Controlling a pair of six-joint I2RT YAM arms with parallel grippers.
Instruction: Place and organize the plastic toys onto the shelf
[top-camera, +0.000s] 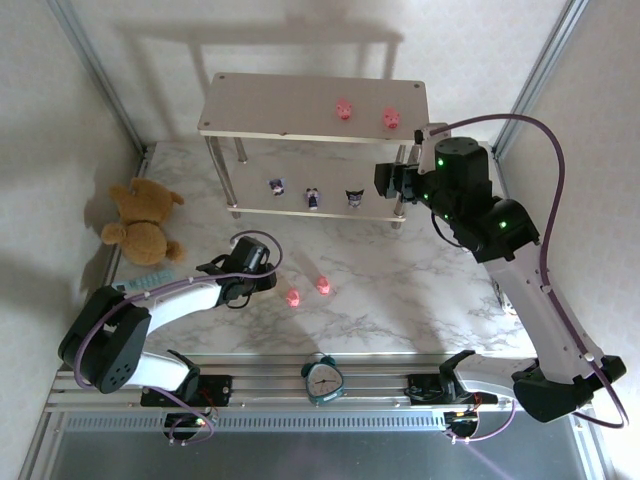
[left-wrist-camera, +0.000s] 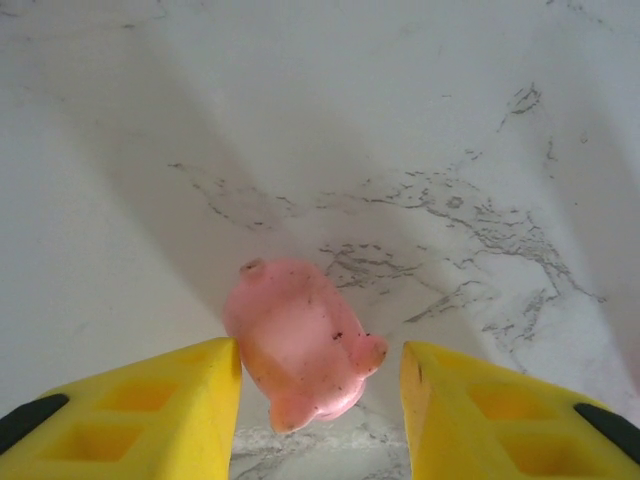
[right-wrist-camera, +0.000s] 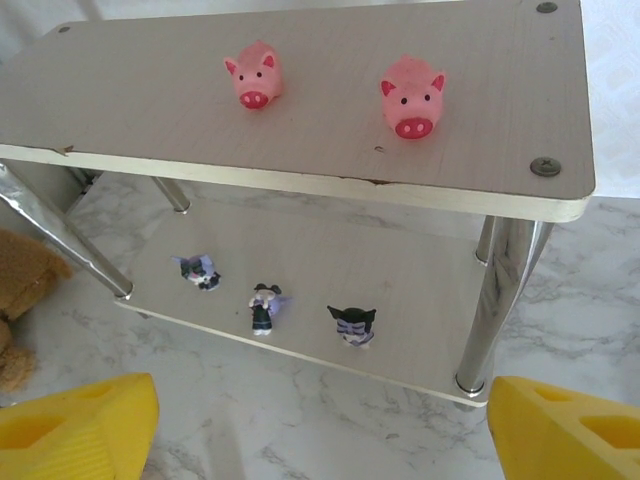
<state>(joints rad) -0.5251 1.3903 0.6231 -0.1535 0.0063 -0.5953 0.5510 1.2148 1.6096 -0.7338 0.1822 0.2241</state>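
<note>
One pink pig (left-wrist-camera: 300, 340) is seen lying tilted on the marble surface (left-wrist-camera: 420, 120), between the yellow fingers of the left gripper (left-wrist-camera: 320, 365). The finger on the view's left (left-wrist-camera: 190, 390) is at the pig's flank, touching or just beside it; contact cannot be told. The other finger (left-wrist-camera: 460, 400) is set apart from the pig by a clear gap. The left gripper is thus partly open around the pig, not clamped on it. From the top camera the same pig (top-camera: 293, 297) is found on the surface just right of the left gripper (top-camera: 272, 283), with a second pig (top-camera: 322, 285) just beside it, further right and free of any gripper. The shelf (top-camera: 290, 105) is placed at the far side of the surface. Two more pigs (top-camera: 344, 108) (top-camera: 391, 118) are stood upright on its top board (right-wrist-camera: 150, 110), side by side towards the right end, snouts facing the right wrist camera. Three purple-and-white figurines (right-wrist-camera: 200, 270) (right-wrist-camera: 265, 305) (right-wrist-camera: 352, 325) are lined up in a row on the lower board (right-wrist-camera: 420, 290). The right gripper (top-camera: 397, 182) is held beside the shelf's right end; in its wrist view the right gripper's fingers (right-wrist-camera: 90, 425) are spread wide with nothing between them. A brown teddy bear (top-camera: 143, 225) is sat at the left edge of the surface, and a teal alarm clock (top-camera: 323, 380) is stood at the near edge between the arm bases.
</note>
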